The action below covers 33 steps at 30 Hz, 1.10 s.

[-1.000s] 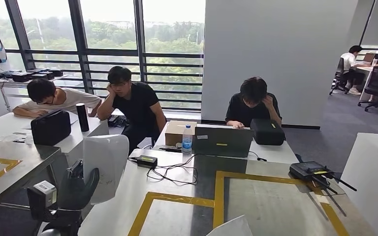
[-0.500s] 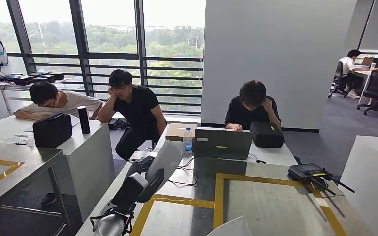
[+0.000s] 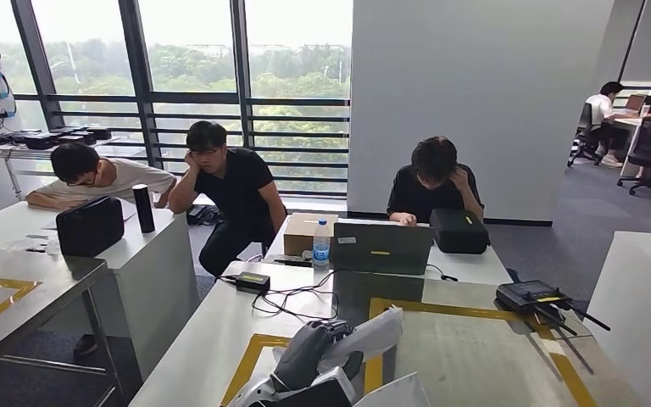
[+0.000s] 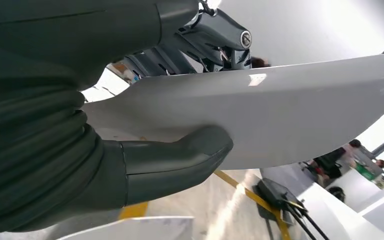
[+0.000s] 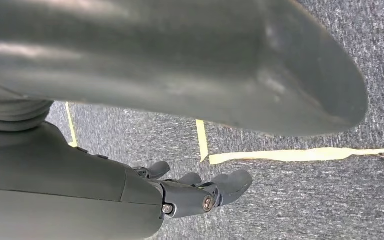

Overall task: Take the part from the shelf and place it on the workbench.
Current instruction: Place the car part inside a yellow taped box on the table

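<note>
The part [image 3: 371, 331] is a flat, curved white panel. My left hand [image 3: 322, 349] grips it low over the workbench [image 3: 475, 348], above the yellow tape line between two marked rectangles. In the left wrist view the grey thumb [image 4: 180, 155] presses one face of the part [image 4: 290, 110] and the dark fingers [image 4: 205, 37] lie against the other face. My right hand [image 5: 195, 192] hangs over grey carpet, fingers loosely apart and holding nothing.
A second white panel [image 3: 394, 394] lies at the bench's near edge. On the far part of the bench are a power brick with cables [image 3: 253, 280], a laptop [image 3: 381, 246], a water bottle [image 3: 321, 240], a cardboard box [image 3: 305, 229] and a black antenna device [image 3: 536, 297]. Three people sit behind.
My left arm has swung from beside the bench's left edge to over its marked area, carrying the white part rightward and lower. The people and bench items stay put.
</note>
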Tool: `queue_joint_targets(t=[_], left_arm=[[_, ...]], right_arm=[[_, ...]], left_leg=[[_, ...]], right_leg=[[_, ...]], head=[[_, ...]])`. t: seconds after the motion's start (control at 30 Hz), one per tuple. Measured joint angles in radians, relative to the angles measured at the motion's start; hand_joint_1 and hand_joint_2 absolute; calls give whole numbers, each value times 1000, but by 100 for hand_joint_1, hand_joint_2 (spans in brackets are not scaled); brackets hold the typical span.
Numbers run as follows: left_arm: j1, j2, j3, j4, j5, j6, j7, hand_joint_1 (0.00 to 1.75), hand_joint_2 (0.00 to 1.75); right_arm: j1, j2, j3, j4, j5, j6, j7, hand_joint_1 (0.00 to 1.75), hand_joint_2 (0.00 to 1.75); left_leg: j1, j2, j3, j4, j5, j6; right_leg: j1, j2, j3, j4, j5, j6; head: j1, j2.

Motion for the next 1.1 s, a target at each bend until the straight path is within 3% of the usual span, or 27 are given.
queue_joint_targets(t=[0.13,0.27,0.47,0.67,1.1], left_arm=[[-2,9,-29,47,-115,116,65,175,175],[-21,35,-70,155,-279,230,188,175,175],[-34,129,-114,290,-412,330,339,175,175],[-35,180,-132,346,-484,417,362,175,175],[-33,184,-145,378,-544,530,315,175,175]], right_arm=[[0,0,0,0,9,0,-8,0,0],[1,0,1,0,17,1,-18,0,0],[7,0,3,0,32,10,-19,0,0],[7,0,4,0,44,12,-13,0,0],[5,0,10,0,56,14,-30,0,0]], left_leg=[[0,0,2,-2,0,-1],[0,0,3,-3,1,-2],[0,3,5,-6,2,-4],[0,-1,5,-6,3,-4],[0,-1,6,-6,3,-4]], right_leg=[[0,0,1,0,0,0],[0,1,1,0,0,-1],[0,3,2,0,-1,-1],[0,0,2,0,-2,-4],[0,0,3,0,-2,-4]], head=[[0,0],[0,0],[0,0],[0,0],[0,0]])
